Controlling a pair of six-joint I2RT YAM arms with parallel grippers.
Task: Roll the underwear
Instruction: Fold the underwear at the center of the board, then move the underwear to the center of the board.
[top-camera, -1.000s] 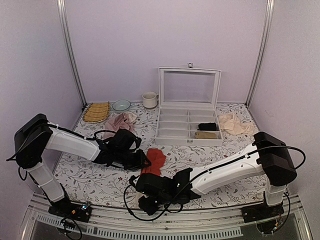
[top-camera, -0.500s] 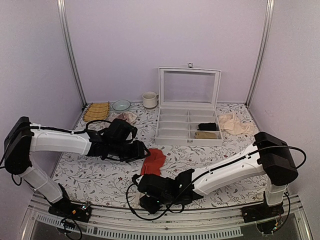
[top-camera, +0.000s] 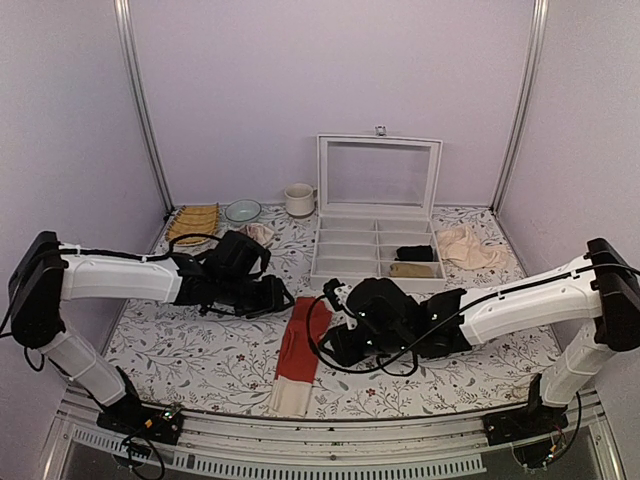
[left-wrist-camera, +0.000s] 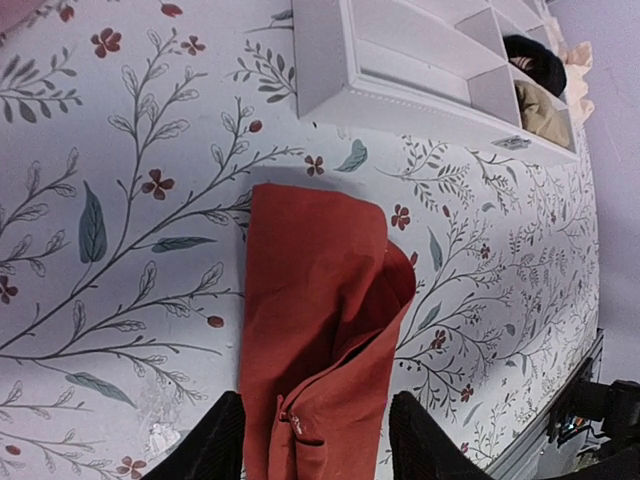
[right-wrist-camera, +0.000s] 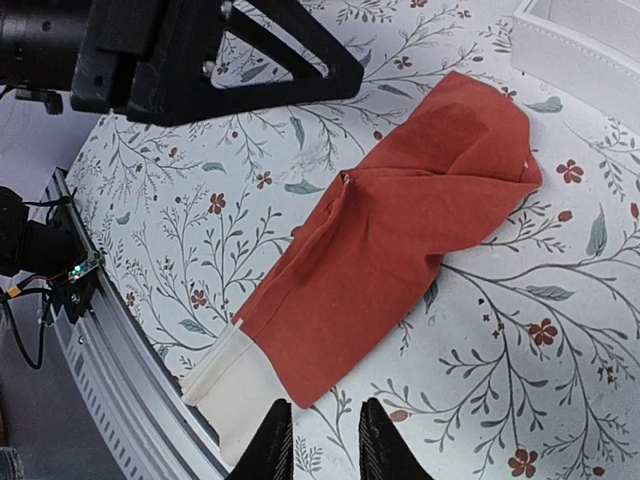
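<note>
The underwear (top-camera: 298, 345) lies flat on the flowered table as a long, folded red-orange strip. Its cream waistband (top-camera: 290, 396) points at the near edge. My left gripper (top-camera: 285, 297) hovers at the strip's far end. In the left wrist view its jaws (left-wrist-camera: 320, 452) stand open either side of the red fabric (left-wrist-camera: 310, 300), without clamping it. My right gripper (top-camera: 335, 345) sits just right of the strip. In the right wrist view it (right-wrist-camera: 325, 445) is open a little over bare table, with the underwear (right-wrist-camera: 400, 250) and waistband (right-wrist-camera: 225, 390) to its left.
A white divider box (top-camera: 378, 262) with its lid raised stands behind the underwear. A beige cloth (top-camera: 465, 246) lies to its right and a pink cloth (top-camera: 262, 232) behind the left arm. A mug (top-camera: 298, 200), a bowl (top-camera: 242, 210) and a woven mat (top-camera: 193, 223) line the back left.
The underwear still lies drawn out toward the near edge. My right gripper moved up and to the right. My left gripper opened.
</note>
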